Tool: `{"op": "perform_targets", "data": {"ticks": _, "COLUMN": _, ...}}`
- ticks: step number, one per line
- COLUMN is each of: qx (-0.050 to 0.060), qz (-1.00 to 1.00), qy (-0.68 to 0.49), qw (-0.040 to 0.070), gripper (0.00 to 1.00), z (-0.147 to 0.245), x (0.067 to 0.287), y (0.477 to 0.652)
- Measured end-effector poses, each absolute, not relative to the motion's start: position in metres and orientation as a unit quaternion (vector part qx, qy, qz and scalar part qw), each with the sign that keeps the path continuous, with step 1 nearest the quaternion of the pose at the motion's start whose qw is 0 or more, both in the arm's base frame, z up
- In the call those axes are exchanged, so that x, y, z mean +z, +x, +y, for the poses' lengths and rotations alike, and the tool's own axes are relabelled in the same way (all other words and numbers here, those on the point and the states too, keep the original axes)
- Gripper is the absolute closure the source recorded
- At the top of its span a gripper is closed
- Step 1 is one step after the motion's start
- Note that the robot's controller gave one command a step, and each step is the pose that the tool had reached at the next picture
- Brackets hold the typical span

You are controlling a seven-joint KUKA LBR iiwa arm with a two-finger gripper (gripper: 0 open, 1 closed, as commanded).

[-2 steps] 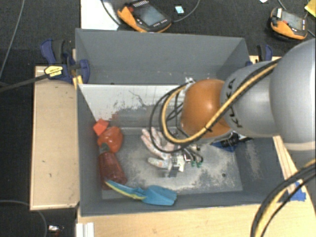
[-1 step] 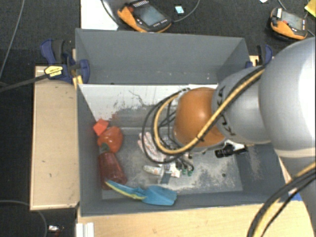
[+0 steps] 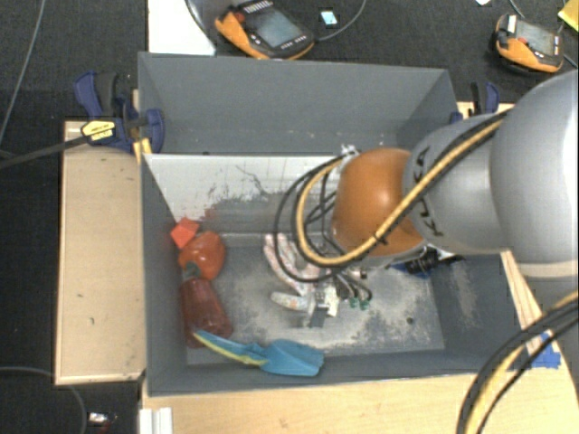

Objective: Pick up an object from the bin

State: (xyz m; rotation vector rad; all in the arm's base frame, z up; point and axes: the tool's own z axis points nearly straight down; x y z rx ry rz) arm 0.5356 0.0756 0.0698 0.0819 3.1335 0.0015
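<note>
The gripper (image 3: pixel 319 311) is down low in the middle of the grey bin (image 3: pixel 271 107), under the arm's orange cover (image 3: pixel 366 202). Nobody could tell if it is clenched or let go. A pale crumpled thing (image 3: pixel 282 262) lies just to its left. By the left wall lie a round orange-red thing (image 3: pixel 204 255) and a dark red thing (image 3: pixel 204 307). A blue scoop (image 3: pixel 288 358) lies by the near wall.

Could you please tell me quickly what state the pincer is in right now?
Pincer: it cannot be told whether it is open or closed. It sits low near the middle of the bin, beside a pale crumpled thing.
</note>
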Motion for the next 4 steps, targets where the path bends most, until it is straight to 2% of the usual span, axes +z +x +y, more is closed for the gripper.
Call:
{"op": "perform_targets", "data": {"ticks": 1, "qx": 0.004, "qz": 0.999, "qy": 0.054, "qw": 0.005, "gripper": 0.00, "z": 0.098, "x": 0.071, "y": 0.520}}
{"op": "perform_targets", "data": {"ticks": 2, "qx": 0.001, "qz": 0.999, "qy": 0.032, "qw": 0.007, "gripper": 1.00, "z": 0.078, "x": 0.071, "y": 0.535}}
{"op": "perform_targets", "data": {"ticks": 4, "qx": 0.002, "qz": 0.999, "qy": 0.033, "qw": 0.008, "gripper": 1.00, "z": 0.078, "x": 0.073, "y": 0.535}}
